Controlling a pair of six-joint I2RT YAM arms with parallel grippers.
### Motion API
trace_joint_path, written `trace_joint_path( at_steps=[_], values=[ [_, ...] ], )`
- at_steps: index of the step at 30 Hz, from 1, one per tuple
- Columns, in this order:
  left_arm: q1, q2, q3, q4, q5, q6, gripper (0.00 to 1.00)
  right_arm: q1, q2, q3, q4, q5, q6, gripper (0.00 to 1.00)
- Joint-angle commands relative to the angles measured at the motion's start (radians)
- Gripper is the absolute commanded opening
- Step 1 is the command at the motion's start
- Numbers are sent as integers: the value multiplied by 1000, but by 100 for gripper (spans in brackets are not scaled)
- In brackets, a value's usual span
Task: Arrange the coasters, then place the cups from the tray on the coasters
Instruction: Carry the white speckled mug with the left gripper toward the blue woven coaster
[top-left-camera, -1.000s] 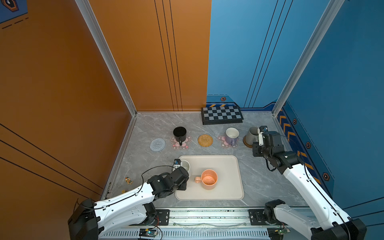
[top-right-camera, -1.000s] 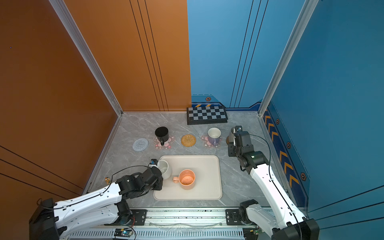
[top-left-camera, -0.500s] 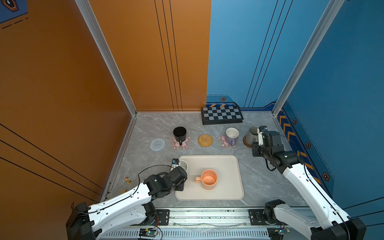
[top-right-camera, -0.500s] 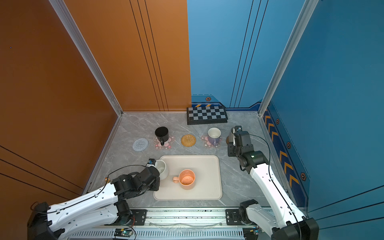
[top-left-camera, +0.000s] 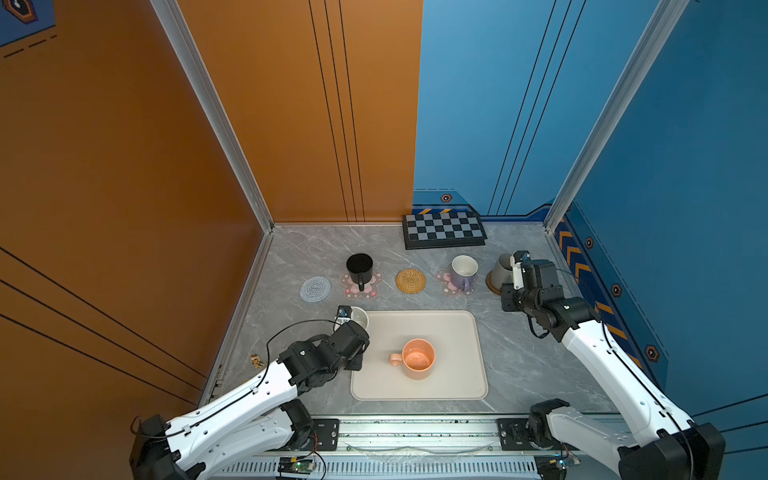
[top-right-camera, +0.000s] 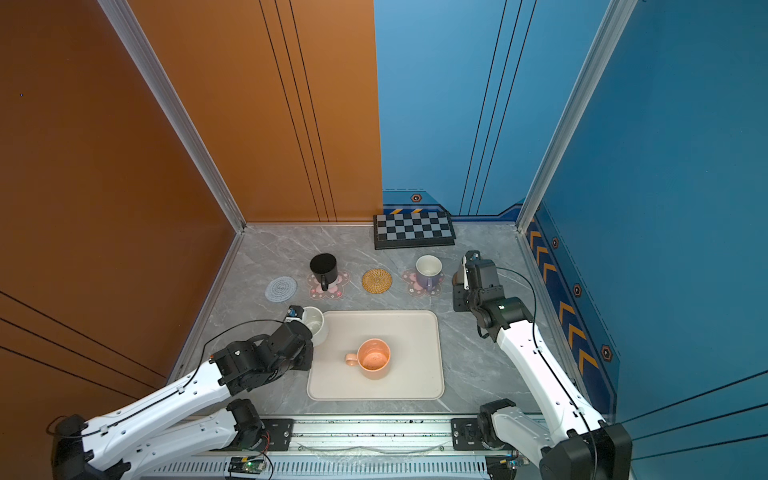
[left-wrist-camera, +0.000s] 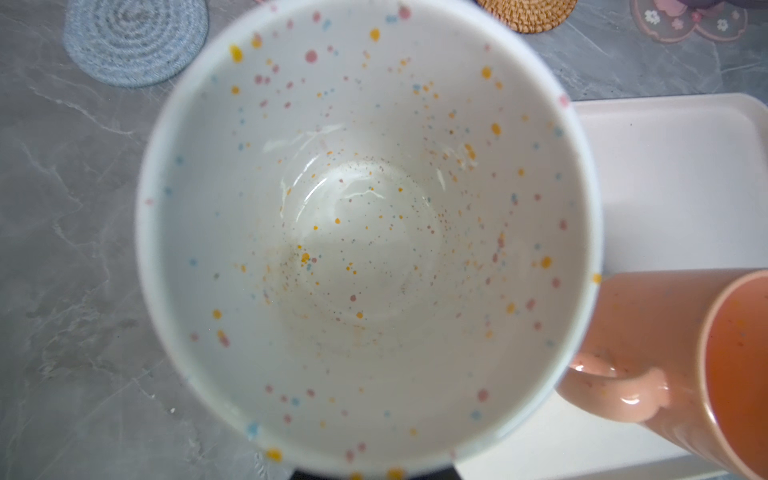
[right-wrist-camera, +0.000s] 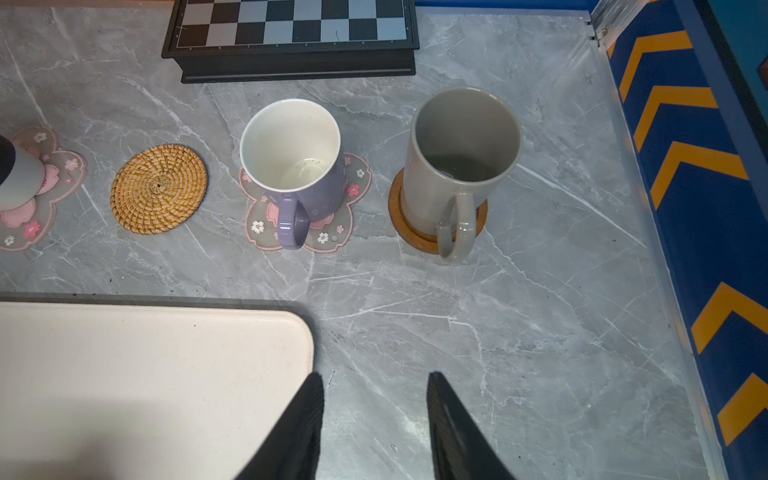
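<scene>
Grey marbled table (top-left-camera: 519, 357) is carrying a large cream-white rectangular tray (top-left-camera: 453, 374), on which a peach-orange handled mug (top-left-camera: 417, 358) is standing upright. Left pincer (top-left-camera: 350, 332) is grasping a speckled white mug (left-wrist-camera: 365, 232) at the tray's far left corner, near a round grey-blue knitted coaster (top-left-camera: 315, 289). Right pincer (right-wrist-camera: 374, 376) is hanging released and holding nothing, near a grey mug (right-wrist-camera: 461, 145) that is standing on a round brown wooden coaster (right-wrist-camera: 419, 239).
</scene>
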Motion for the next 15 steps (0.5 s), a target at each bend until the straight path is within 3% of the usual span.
trace_joint_path(
  at_steps=[1, 7, 15],
  values=[
    [51, 7, 74, 4, -40, 71, 0, -7, 20, 38, 29, -28, 17, 44],
    [241, 33, 119, 8, 67, 195, 0, -7, 62, 79, 37, -56, 29, 44],
    [398, 67, 174, 13, 114, 325, 0, -10, 88, 100, 37, -54, 37, 44]
  ],
)
